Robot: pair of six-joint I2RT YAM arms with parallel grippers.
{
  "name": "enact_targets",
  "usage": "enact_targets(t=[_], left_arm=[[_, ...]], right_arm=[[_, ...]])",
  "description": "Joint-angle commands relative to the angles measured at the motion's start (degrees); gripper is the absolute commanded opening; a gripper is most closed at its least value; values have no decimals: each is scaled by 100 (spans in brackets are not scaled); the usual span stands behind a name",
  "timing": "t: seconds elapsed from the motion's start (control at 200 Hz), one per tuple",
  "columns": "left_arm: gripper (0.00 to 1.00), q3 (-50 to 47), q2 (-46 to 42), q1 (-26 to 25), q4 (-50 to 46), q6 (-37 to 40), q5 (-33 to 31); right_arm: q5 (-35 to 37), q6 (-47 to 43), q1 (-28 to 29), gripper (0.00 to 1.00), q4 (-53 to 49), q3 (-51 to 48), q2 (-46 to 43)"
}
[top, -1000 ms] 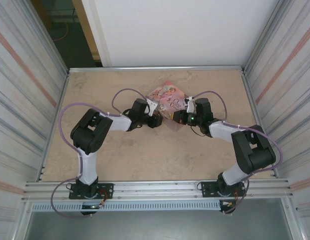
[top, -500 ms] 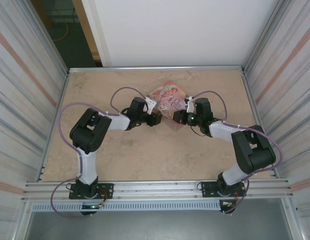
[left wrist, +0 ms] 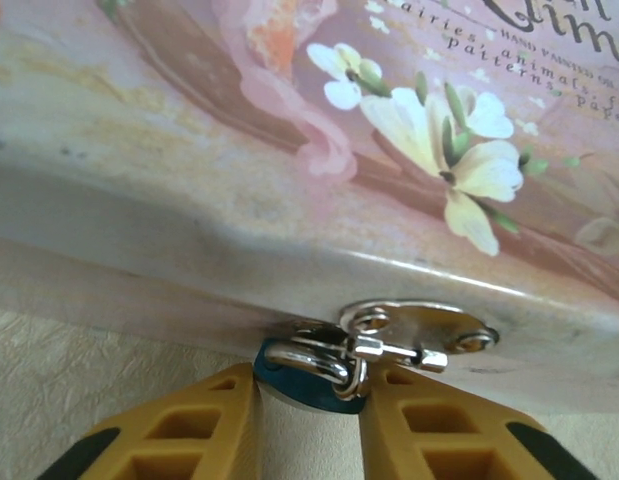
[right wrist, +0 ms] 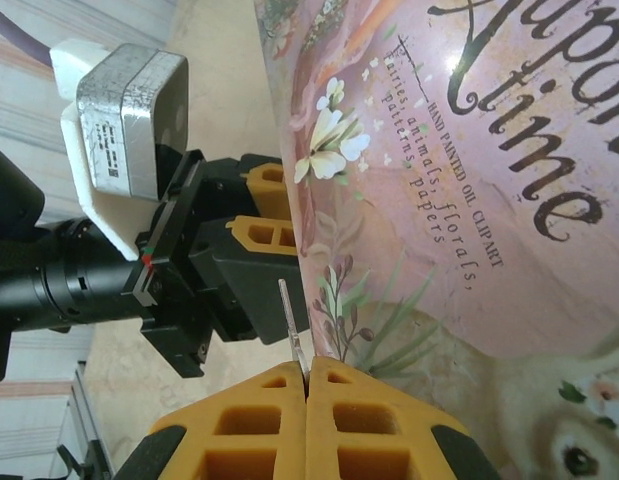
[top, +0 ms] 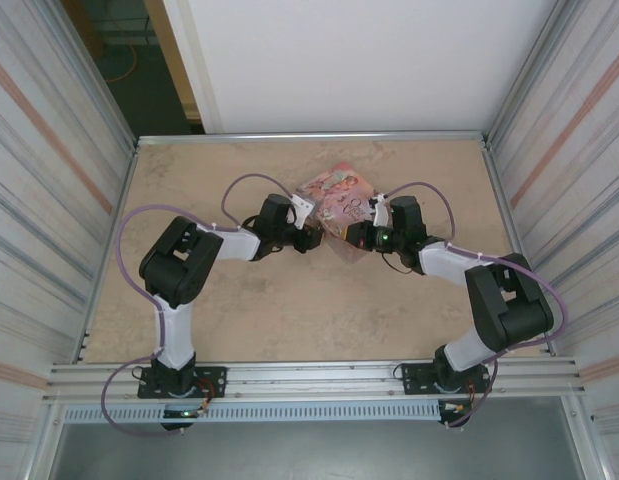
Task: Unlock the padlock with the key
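The left gripper (left wrist: 309, 392) pinches the tiny blue-teal padlock (left wrist: 292, 388) between yellow fingers (left wrist: 189, 440). The padlock hangs from the silvery hasp (left wrist: 414, 330) at the 8 o'clock edge of the pink illustrated rectangular tin (left wrist: 289, 150). The right gripper (right wrist: 307, 375), fingers pressed together, nips a thin silvery key (right wrist: 290, 320) pointing to 9 o'clock.

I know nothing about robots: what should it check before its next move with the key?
1. Thin silvery key pinched in the shut right gripper: ok.
2. Tiny blue-teal padlock between the left gripper fingers, which seem to touch both sides: ok.
3. Firmness of that hold: cannot tell.
4. Padlock hanging on the metal hasp of the pink illustrated rectangular tin: ok.
5. Keyhole facing the key: cannot tell, hidden.
6. Key tip at the padlock: not ok, it sticks out past the edge of the tin's lid.
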Motion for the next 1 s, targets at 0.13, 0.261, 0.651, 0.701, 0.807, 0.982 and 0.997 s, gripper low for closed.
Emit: enact_targets(t=[0.13,0.261,0.651,0.701,0.807,0.982,0.997], left_arm=[[36,-168,-180,49,178,92,72],[41,-370,-476,87,199,134,10],[59,-827,-1193,614,155,508,864],[62,-840,-1206,711,153,527,1003],[64,-1013,-1295,870,366,588,1120],[65,-1202,-1549,938,293,716,1112],[65,-1219,-1555,937,290,727,1112]], right_arm=[[-34,-179,7,0,-229,45,-184],[-46,-188,22,0,-438,227,-296],[103,-103,228,0,-773,1323,283],[130,-75,270,0,-754,1482,468],[124,19,361,0,-632,1833,890],[80,192,448,0,-455,2422,1544],[73,208,456,0,-448,2482,1586]])
